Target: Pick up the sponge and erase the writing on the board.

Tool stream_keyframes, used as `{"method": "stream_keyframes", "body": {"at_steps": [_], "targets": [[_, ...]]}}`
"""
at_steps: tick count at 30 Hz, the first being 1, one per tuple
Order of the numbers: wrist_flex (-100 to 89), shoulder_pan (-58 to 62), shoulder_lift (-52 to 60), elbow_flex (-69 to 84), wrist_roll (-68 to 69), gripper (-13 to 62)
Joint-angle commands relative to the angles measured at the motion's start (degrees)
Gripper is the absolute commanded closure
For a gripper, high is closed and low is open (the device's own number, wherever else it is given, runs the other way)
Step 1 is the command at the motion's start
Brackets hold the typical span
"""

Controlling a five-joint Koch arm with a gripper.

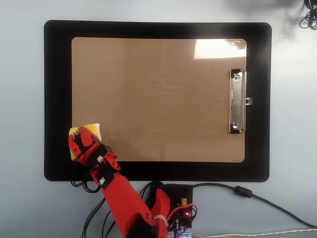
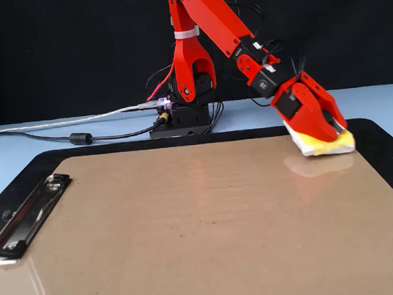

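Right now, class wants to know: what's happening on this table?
A red arm's gripper is shut on the sponge, which sits at a corner of the board, at the end opposite the metal clip. In the overhead view that is the board's lower left. No writing shows on the board, which lies on a black mat.
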Motion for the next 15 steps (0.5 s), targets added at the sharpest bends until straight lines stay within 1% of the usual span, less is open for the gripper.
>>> {"method": "stream_keyframes", "body": {"at_steps": [1, 4, 5, 6, 9, 11, 13, 15], "targets": [[-5.9, -1.2, 0.1, -3.3, -1.2, 48.2], [-8.0, -1.9, -0.4, -3.7, -1.3, 25.1], [-8.1, -2.5, -0.3, -3.8, -1.3, 19.6], [-7.7, -2.9, 0.2, -3.8, -1.3, 16.6], [-6.7, -2.5, 4.9, -3.3, -1.3, 16.0], [-2.5, -2.2, 9.3, -3.4, -1.3, 16.1], [7.6, -1.7, 16.7, -4.2, -1.4, 16.1], [22.1, 0.3, 24.6, -6.8, -1.6, 16.2]]}}
